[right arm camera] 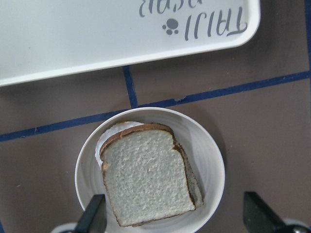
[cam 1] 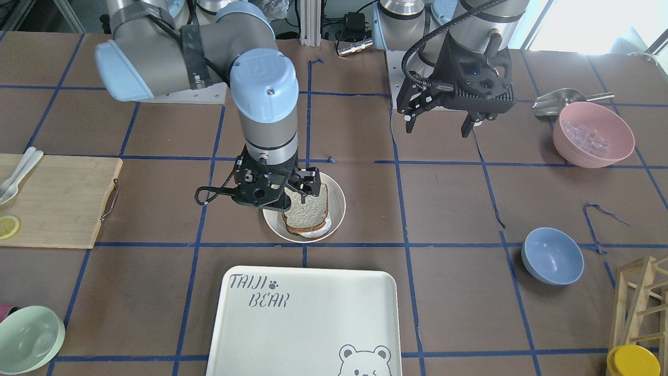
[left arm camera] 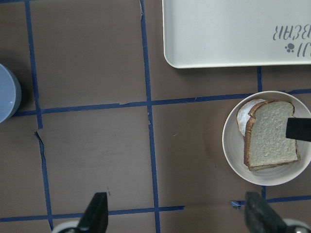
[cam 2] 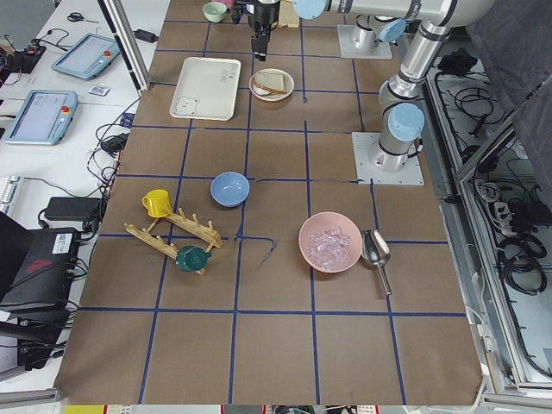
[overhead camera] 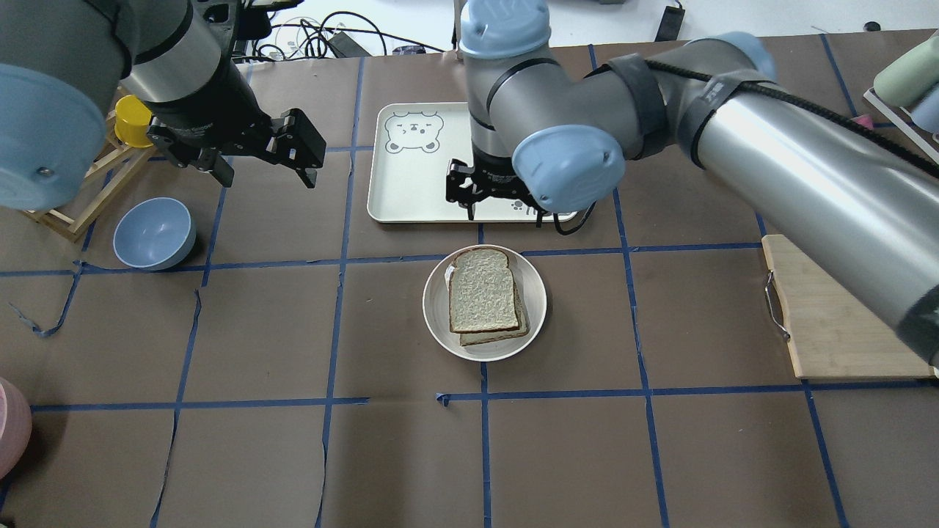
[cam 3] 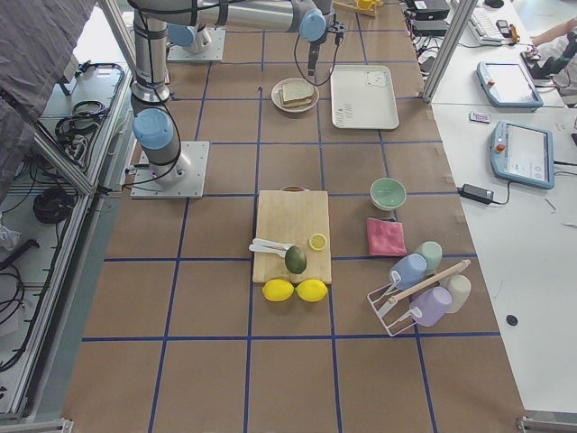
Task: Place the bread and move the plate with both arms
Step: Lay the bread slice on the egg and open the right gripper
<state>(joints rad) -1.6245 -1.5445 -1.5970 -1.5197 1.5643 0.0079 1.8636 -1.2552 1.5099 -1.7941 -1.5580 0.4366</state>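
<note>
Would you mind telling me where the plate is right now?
In the overhead view the plate sits near the middle of the table, just on the robot's side of the TAIJI BEAR tray, holding the bread.

Bright, even light; window glare; sharp focus.

This is a robotics lab. A left arm (cam 2: pixel 401 121) and a right arm (cam 3: pixel 153 126) are bolted to a table (cam 2: pixel 276 354) covered with brown paper and a grid of blue tape (overhead camera: pixel 336 330). Aluminium posts (cam 2: pixel 121 43) stand at its edge. Teach pendants (cam 2: pixel 39 116) lie on a side bench (cam 2: pixel 86 108), and cables (cam 2: pixel 513 259) hang behind the arm bases.
</note>
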